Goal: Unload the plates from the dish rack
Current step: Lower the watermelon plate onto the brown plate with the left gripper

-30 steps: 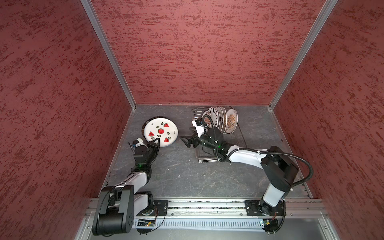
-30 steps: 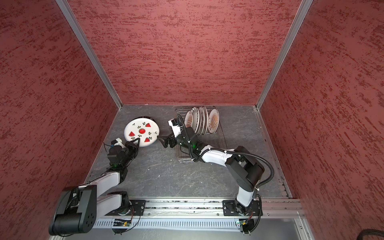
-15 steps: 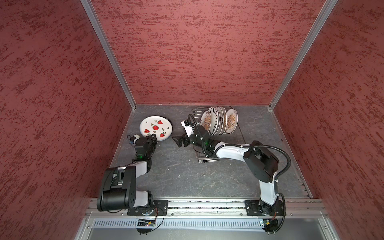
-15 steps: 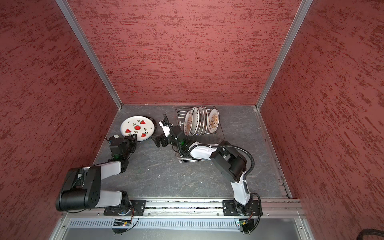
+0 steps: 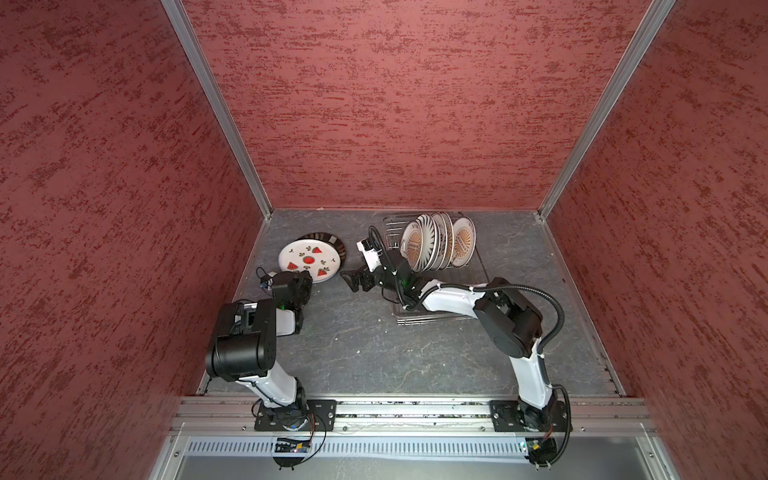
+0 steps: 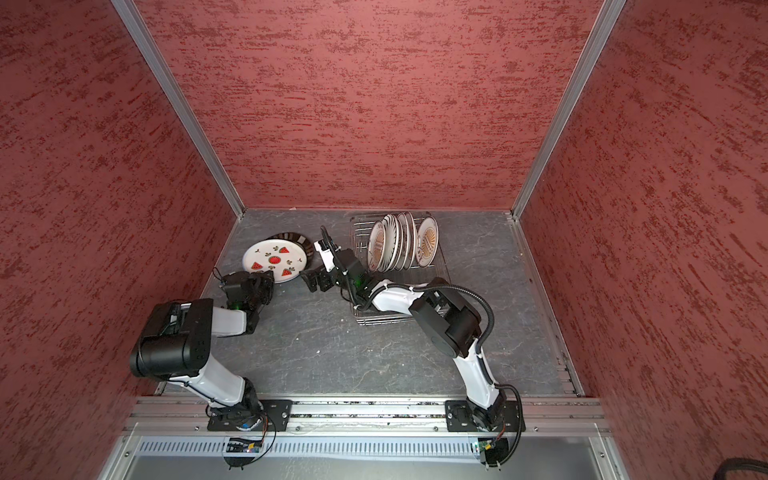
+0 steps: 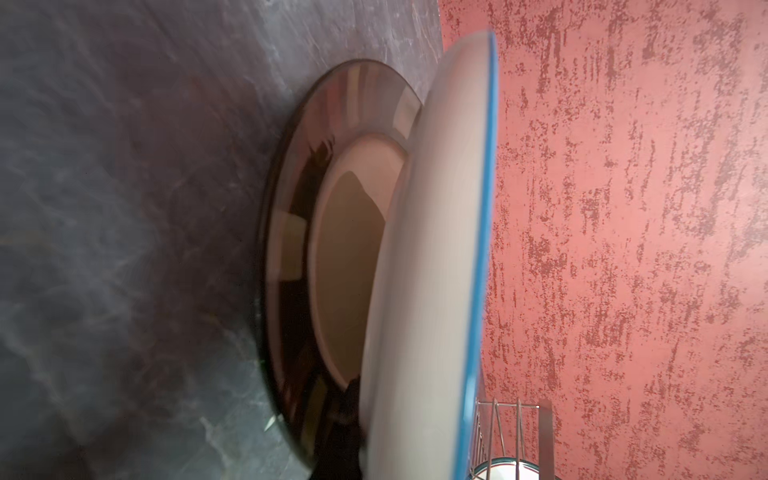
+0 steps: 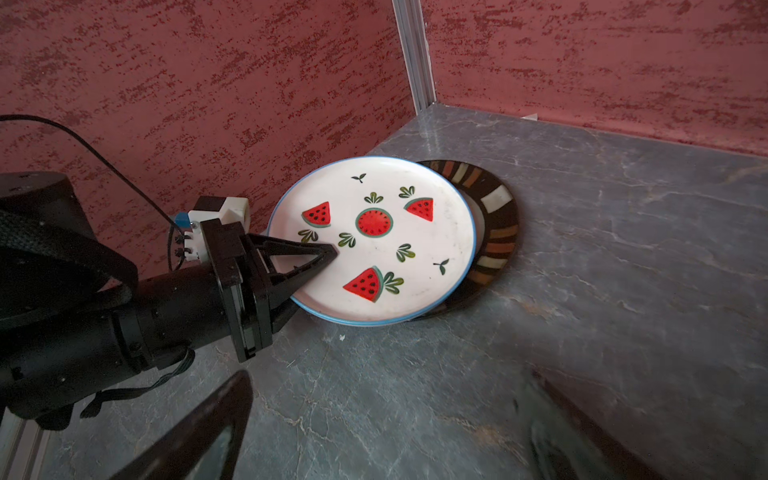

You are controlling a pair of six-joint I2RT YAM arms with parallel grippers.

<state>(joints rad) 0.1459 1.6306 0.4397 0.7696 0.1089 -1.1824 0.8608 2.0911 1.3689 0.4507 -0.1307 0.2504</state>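
We find the left fingers pinching the near rim of the watermelon plate, which is out of the rack at the left of the tabletop and partly covers the dark-rimmed plate (its gripped side appears raised in the left wrist view). The right fingers are spread wide and hold nothing, hovering near those two plates. The other plates stand on edge at the far end of the dish rack, with the right arm reaching across its near end.

upper plate over lower plate, rear left | dish rack right of them | other plates upright inside
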